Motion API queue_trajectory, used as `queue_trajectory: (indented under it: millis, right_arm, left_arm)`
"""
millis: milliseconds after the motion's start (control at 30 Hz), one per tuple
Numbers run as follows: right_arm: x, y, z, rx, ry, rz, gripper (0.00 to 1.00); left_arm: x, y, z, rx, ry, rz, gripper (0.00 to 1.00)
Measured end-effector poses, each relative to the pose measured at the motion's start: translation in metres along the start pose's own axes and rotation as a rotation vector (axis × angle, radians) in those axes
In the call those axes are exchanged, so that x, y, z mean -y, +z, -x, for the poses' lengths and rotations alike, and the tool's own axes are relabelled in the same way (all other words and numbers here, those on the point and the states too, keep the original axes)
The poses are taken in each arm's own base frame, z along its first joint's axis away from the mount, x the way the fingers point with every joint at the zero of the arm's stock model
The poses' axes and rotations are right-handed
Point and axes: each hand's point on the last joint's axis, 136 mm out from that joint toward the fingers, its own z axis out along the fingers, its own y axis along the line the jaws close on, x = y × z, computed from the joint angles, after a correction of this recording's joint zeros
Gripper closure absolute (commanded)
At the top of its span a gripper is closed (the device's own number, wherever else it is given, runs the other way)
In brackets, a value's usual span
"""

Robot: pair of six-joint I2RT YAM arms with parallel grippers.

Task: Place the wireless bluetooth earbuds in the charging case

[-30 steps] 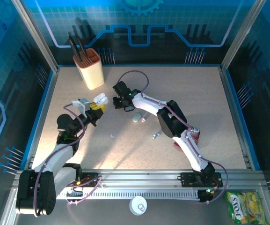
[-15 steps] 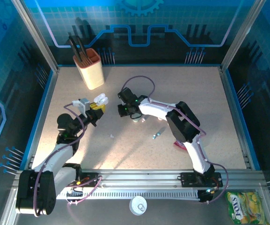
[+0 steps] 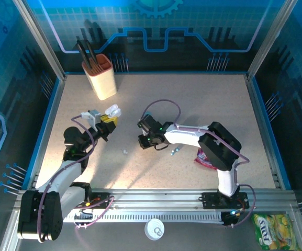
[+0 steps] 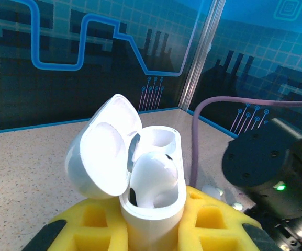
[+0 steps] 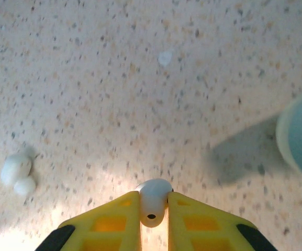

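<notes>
Your left gripper (image 3: 110, 116) stands over the left half of the speckled table (image 3: 219, 104). Its yellow fingers (image 4: 96, 225) are clamped on the base of a white charging case (image 4: 153, 212), held upright with its lid (image 4: 102, 154) swung open to the left. One earbud (image 4: 152, 175) sits in the nearer well, and the farther well (image 4: 158, 138) is empty. Your right gripper (image 3: 144, 141) reaches to mid-table pointing down, its jaws holding a second earbud (image 5: 152, 200) close over the tabletop, well apart from the case. A loose earbud (image 5: 17, 171) lies on the table to the left of those jaws, and a light-blue rounded case (image 5: 300, 138) sits at the right edge of the wrist view. Small light-blue buds (image 3: 174, 150) lie just on the near side of the right arm, and a red packet (image 3: 205, 159) shows partly under it. A beige cup (image 3: 103, 78) holding dark tools (image 3: 88, 52) stands at the far left corner. Off the table, by the near rail, lie a white round lid (image 3: 154, 228) and a yellow-green snack bag (image 3: 273, 230). The bag's lettering is too small to read with any certainty.
</notes>
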Motion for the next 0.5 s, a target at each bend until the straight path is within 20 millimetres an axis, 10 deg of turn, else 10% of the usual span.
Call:
queue_trajectory:
  millis: [500]
  right_arm:
    - [0.049, -0.053, -0.081, -0.067, 0.096, -0.075, 0.83]
  left_arm:
    - [0.036, 0.015, -0.016, -0.085, 0.145, -0.1, 0.97]
